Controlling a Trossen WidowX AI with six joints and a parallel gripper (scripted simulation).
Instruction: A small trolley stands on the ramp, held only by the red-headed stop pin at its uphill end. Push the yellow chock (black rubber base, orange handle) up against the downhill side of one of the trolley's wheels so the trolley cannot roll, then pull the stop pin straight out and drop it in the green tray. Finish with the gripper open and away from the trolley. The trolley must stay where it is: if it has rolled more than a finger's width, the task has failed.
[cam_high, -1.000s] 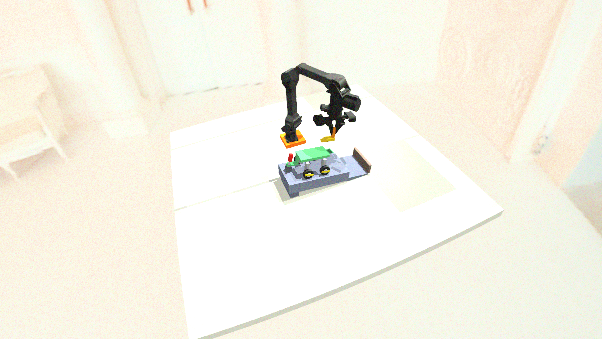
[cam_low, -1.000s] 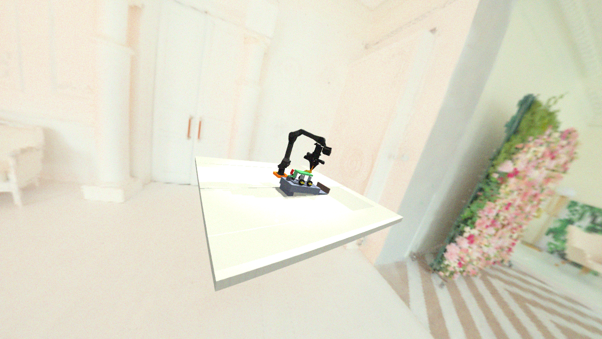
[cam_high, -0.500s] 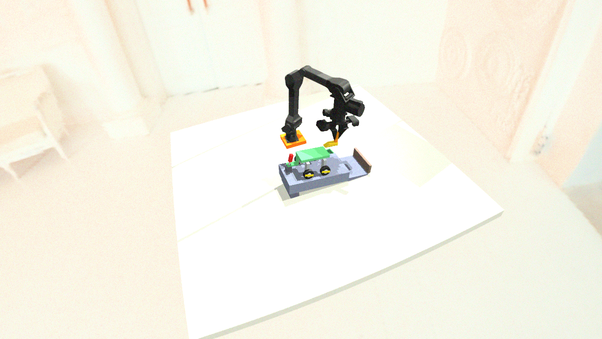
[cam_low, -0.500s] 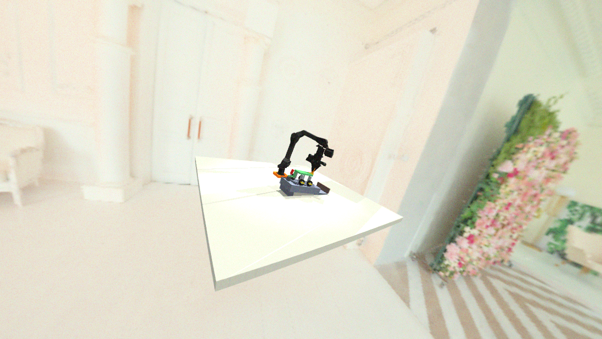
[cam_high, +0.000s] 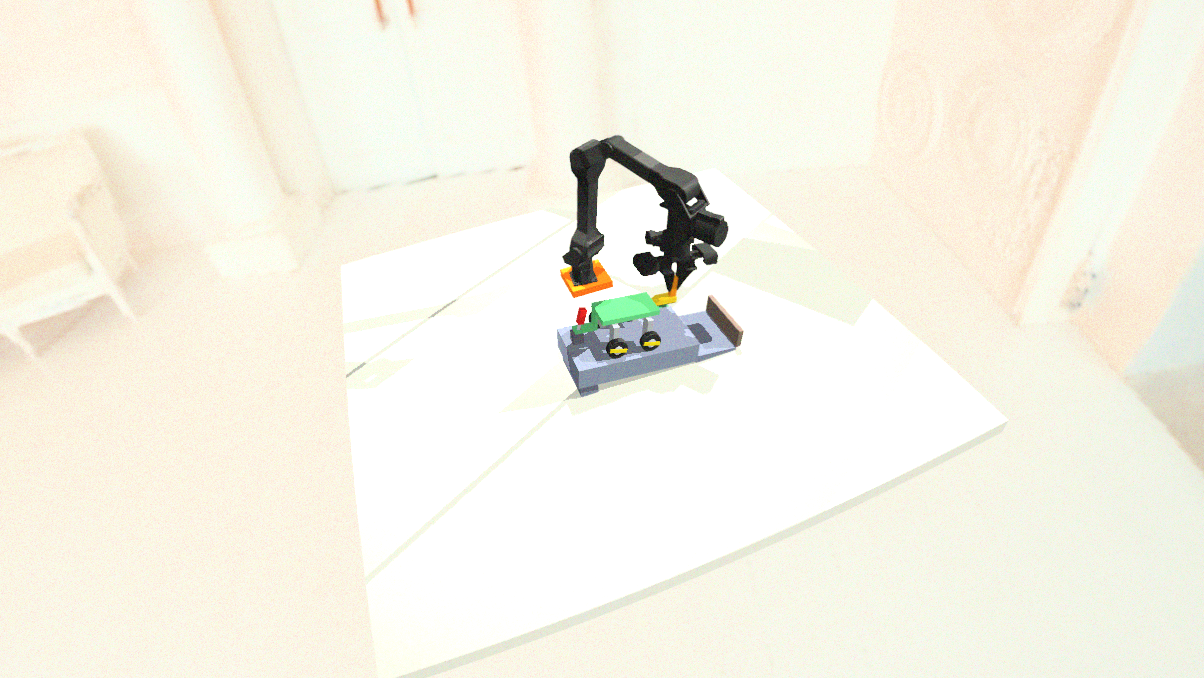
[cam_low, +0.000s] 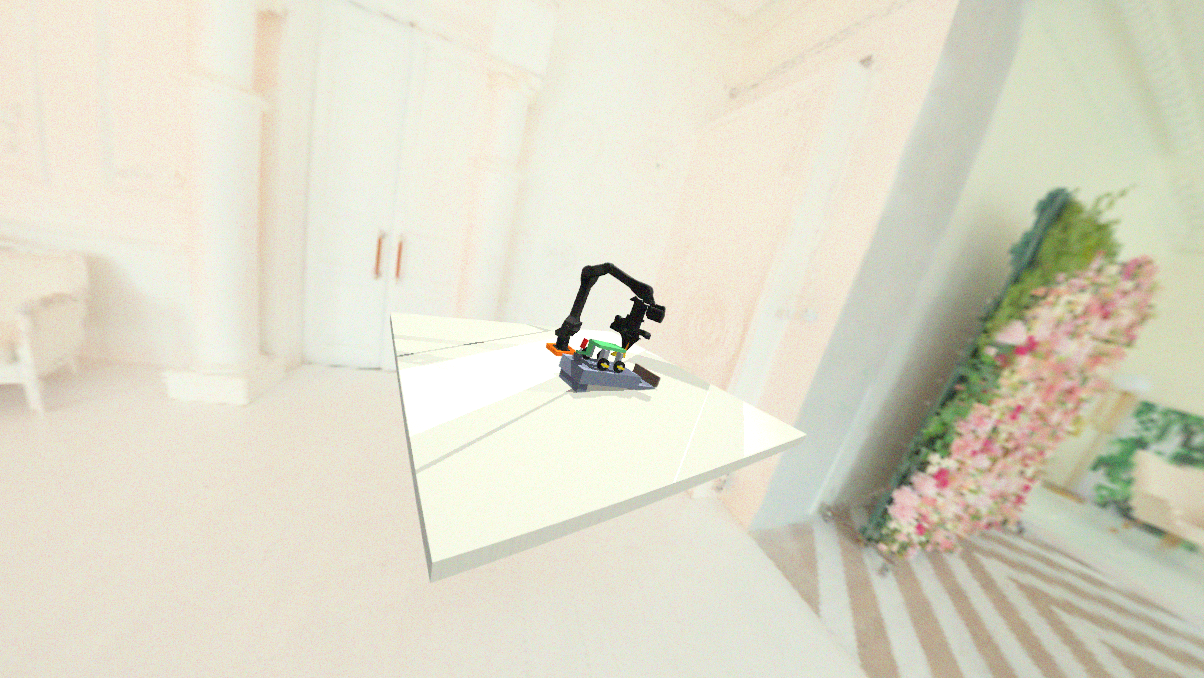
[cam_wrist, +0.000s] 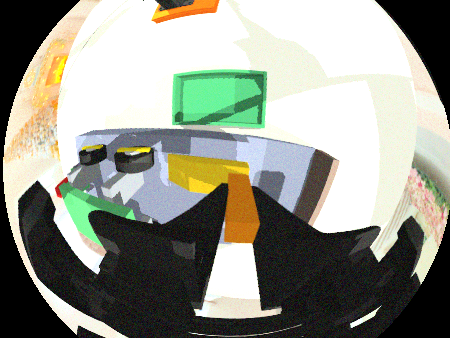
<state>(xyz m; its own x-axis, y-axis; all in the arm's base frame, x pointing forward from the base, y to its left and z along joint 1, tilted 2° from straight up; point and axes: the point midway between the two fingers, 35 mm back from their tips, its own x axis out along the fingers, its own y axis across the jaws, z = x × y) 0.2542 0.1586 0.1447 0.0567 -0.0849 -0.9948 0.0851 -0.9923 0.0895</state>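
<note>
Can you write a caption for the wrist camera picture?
Fingers pinch the chock's orange handle above the ramp, near the trolley wheels.

Arm (cam_high: 640, 164) arched, fingers clamped, pointing down

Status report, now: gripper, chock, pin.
Gripper shut on chock handle. Chock over ramp, not yet against a wheel. Red pin in place. Nothing blocking.

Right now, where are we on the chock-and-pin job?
Done: the gripper is shut on the chock's orange handle. In hand: the chock hangs over the ramp, downhill of the trolley; I cannot tell if it touches a wheel. Left: seat it, pull the pin (still in), drop it in the tray.
</note>
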